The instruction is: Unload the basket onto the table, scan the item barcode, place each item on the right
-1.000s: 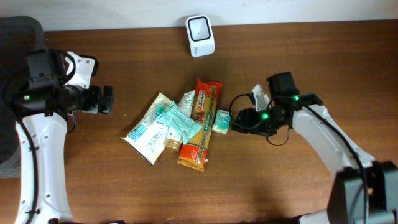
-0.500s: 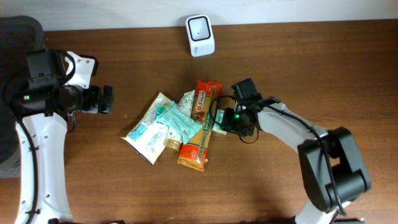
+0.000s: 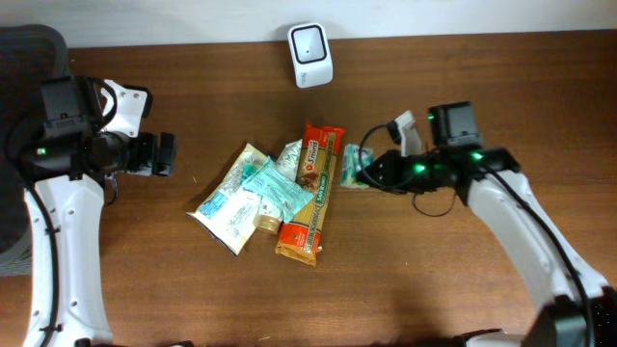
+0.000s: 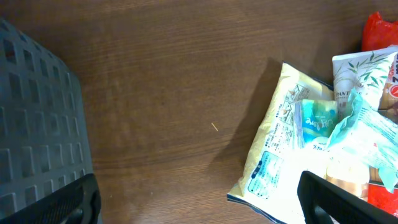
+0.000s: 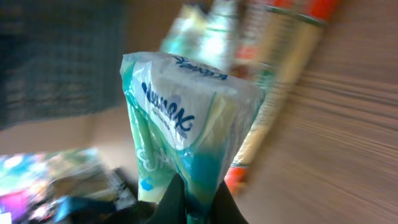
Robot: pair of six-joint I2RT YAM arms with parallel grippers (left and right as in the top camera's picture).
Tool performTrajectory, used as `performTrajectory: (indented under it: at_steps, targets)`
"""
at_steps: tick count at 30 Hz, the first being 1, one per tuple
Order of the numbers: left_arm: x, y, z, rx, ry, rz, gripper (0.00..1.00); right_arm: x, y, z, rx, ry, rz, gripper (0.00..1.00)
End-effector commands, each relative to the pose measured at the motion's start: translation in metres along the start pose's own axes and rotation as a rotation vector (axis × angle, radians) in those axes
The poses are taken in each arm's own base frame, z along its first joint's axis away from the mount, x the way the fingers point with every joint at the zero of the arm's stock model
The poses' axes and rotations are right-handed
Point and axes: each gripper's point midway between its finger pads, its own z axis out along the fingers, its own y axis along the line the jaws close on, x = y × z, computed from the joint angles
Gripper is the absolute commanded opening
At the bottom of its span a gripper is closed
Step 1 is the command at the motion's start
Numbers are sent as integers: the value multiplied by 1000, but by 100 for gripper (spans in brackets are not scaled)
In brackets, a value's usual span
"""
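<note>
Now your right gripper [image 3: 367, 173] is clamped shut on one end of the green-and-white tissue pack [image 5: 186, 134]. It holds the pack just right of the red bar [image 3: 314, 183], at the edge of the snack pile [image 3: 253, 198]. The white scanner [image 3: 310, 55] stands well apart, near the far edge of the table [image 3: 434, 289]. Your left gripper [image 3: 167, 154] hangs wide open left of the pile, touching nothing.
</note>
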Motion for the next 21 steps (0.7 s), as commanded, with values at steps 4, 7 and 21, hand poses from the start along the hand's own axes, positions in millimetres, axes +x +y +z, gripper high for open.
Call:
performTrajectory:
  at_steps: [4, 7, 21]
  targets:
    - [-5, 0, -6, 4, -24, 15, 99, 3, 102, -75, -665, 26, -163, 4]
    - [-5, 0, -6, 4, -24, 15, 99, 3, 102, -75, -664, 32, -149, 4]
    - [-5, 0, -6, 4, -24, 15, 99, 44, 128, -12, -551, 180, -220, 4]
